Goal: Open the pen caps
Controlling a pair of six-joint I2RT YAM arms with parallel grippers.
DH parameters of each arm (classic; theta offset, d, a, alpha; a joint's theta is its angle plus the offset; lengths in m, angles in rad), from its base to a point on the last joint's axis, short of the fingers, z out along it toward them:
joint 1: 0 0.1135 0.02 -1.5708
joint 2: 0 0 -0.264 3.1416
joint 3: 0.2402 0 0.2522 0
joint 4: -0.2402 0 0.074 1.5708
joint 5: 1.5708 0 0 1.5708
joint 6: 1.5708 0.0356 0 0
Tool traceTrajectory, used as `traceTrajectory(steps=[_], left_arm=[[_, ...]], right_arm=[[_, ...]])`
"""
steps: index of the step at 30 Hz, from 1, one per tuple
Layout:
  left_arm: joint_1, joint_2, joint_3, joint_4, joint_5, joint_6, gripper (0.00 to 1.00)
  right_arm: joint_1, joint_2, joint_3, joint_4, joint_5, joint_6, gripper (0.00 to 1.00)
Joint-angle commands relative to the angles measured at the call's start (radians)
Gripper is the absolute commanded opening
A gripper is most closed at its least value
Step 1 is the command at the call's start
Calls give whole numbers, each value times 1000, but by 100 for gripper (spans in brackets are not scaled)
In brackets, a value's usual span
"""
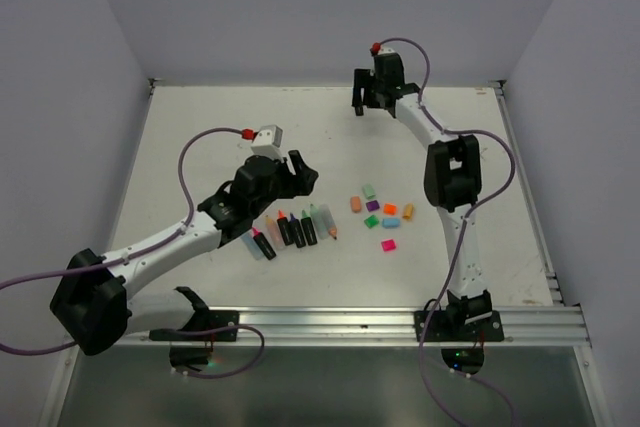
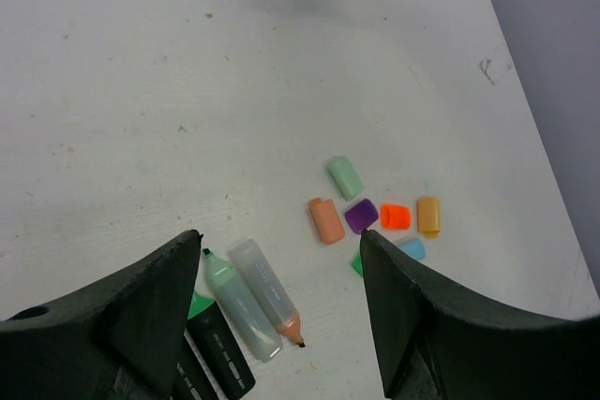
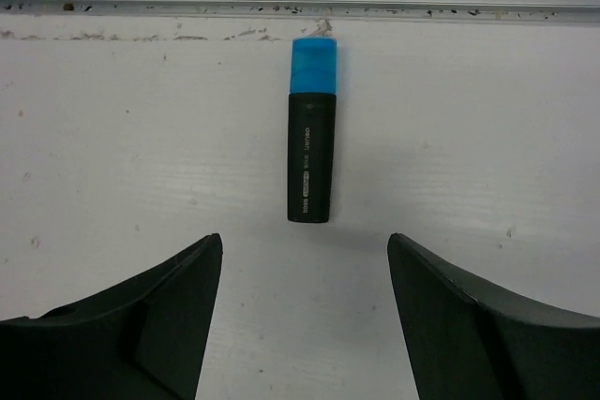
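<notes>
Several loose pen caps lie in a cluster right of centre: mint (image 1: 368,190), peach (image 1: 355,204), purple (image 2: 361,215), orange (image 2: 395,216), amber (image 2: 428,215), light blue (image 2: 411,248) and pink (image 1: 389,244). A row of uncapped pens (image 1: 290,229) lies to their left. My left gripper (image 2: 279,236) hangs open above the two pale pens (image 2: 267,288), holding nothing. At the far edge, my right gripper (image 3: 305,241) is open just short of a black pen (image 3: 310,161). That pen lies flat with its blue cap (image 3: 313,65) still on.
A metal rail (image 3: 300,8) borders the table's far edge just beyond the blue-capped pen. Black pens (image 2: 216,353) lie partly under my left finger. The right arm (image 1: 450,172) stretches over the table's right side, beside the caps.
</notes>
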Motion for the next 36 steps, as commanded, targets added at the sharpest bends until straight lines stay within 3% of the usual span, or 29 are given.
traceTrajectory(steps=[1,6,20,27,30,36], left_arm=[[21,-44,-8,50,24,4,72],[40,-48,-49,76,35,-5,72],[78,-102,-88,143,148,-69,72],[100,-142,-135,189,207,-129,72],[112,-156,-149,200,243,-138,72],[127,-169,-151,189,263,-135,72]], right_arm=[[-6,84,145,-45,54,-80,75],[-6,200,291,-73,29,-91,76],[11,301,351,-81,18,-83,70],[82,341,402,-143,183,-157,64],[100,358,405,-163,203,-171,59],[97,353,408,-179,211,-158,39]])
